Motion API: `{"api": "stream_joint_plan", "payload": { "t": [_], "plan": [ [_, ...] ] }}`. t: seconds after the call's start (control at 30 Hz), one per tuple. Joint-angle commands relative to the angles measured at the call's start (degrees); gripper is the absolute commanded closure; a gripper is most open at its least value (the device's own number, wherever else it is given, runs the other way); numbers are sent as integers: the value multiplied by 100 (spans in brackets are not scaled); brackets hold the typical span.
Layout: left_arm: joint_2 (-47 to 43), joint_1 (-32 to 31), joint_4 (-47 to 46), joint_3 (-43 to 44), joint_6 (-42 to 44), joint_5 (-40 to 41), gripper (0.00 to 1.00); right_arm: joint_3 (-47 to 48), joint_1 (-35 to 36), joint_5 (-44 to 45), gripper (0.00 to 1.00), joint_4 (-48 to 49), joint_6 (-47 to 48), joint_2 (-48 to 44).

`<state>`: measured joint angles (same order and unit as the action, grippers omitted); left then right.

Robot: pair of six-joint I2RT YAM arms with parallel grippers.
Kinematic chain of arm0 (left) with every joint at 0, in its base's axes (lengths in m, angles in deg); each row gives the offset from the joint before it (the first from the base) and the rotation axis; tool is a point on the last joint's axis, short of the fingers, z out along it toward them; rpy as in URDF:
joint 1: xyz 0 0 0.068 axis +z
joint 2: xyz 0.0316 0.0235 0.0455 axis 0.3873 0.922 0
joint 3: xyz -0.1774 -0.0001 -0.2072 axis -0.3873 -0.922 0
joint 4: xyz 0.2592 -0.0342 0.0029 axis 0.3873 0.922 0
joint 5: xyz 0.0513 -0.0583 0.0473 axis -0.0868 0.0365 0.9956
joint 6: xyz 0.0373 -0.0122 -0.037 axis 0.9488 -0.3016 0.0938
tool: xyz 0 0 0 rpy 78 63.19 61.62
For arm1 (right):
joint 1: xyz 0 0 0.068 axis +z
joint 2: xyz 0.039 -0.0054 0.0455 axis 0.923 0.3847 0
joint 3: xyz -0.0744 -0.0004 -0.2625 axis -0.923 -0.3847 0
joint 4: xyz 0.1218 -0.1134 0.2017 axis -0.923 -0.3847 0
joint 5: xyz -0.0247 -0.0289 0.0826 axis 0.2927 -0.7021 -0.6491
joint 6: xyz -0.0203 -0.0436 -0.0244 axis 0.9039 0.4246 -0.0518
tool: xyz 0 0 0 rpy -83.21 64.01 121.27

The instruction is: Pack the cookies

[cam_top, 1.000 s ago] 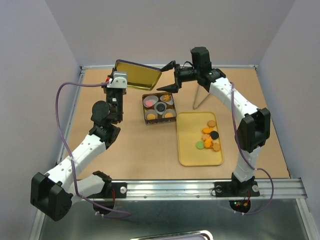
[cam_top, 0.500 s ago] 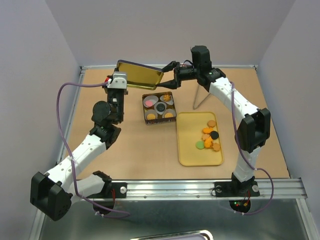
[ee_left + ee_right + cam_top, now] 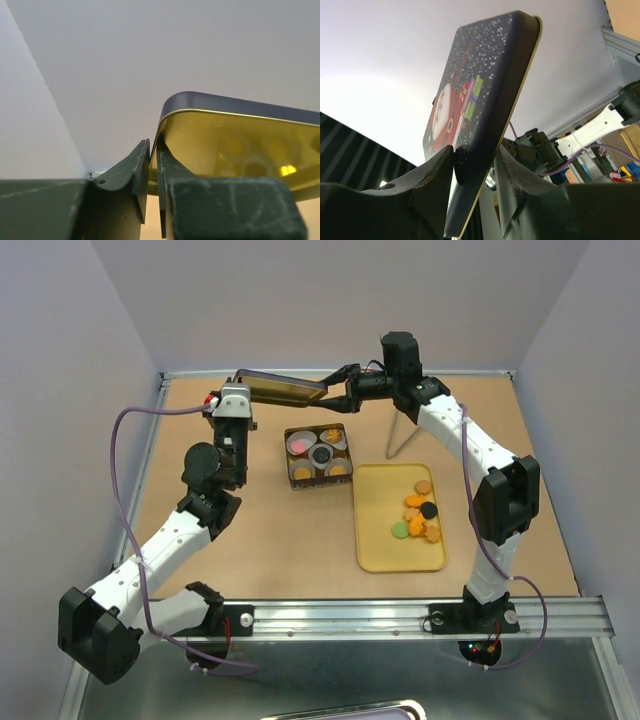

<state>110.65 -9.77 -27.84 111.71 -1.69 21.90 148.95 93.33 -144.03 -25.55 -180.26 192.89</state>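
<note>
While both arms have the lid point(image 3: 283, 390) up in the air in the upper middle of the top view, nothing can go into the box, so here's the layout, left to right.

On the lid's left edge sits the left gripper point(image 3: 241, 391). Its jaws are just a narrow slit, and on my left wrist feed the rim is right at that slit. Honestly can't tell if it's pinching or only sitting around it.

The lid is tipped steeply, so from above I get little more than a thin sliver. Its long axis runs left-right across the frame, with a gripper at each end. Gold inside shows from above, Santa print on the other face.

At the right edge, the right gripper point(image 3: 330, 383) is clamped on, one finger on the printed face and the other against the rim. My guess is the two-ended hold is for passing it over or squaring it up before it goes on the tin point(image 3: 287, 456), which sits open at centre frame just below.

Most of the cookies point(image 3: 420, 512) are bunched on the right side of the yellow tray point(image 3: 385, 540), right of the tin, with a few more inside the tin. They're round and lie flat, so there's no real long axis or heading. With that bunch unpacked, lidding looks early to me.
</note>
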Motion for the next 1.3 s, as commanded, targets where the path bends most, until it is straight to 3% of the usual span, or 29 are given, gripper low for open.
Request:
{"api": "stream_joint_plan", "payload": {
  "t": [0.0,0.07,0.2,0.6,0.77,0.93,1.27],
  "plan": [
    [-374,-128,38,259,-410,-338,64,-36,182,203,100,516,82,-128],
    [-593,-128,222,162,-427,-382,48,-53,182,352,100,525,64,-154],
    [-962,-128,565,13,-462,-514,31,-18,191,782,100,656,12,-146],
    [-1613,-128,1453,12,-779,-654,27,-308,-90,1284,100,1272,-24,-207],
    [-1675,-128,2225,319,-945,-1137,27,-562,-652,1363,100,1281,459,-365],
    [-1719,-128,2639,461,-1437,-1077,26,-1002,-1109,1399,100,1281,1108,-585],
    [-982,-111,3860,1452,-2246,-979,22,-1653,-1224,1320,100,1281,2225,-963]
  ]
}}
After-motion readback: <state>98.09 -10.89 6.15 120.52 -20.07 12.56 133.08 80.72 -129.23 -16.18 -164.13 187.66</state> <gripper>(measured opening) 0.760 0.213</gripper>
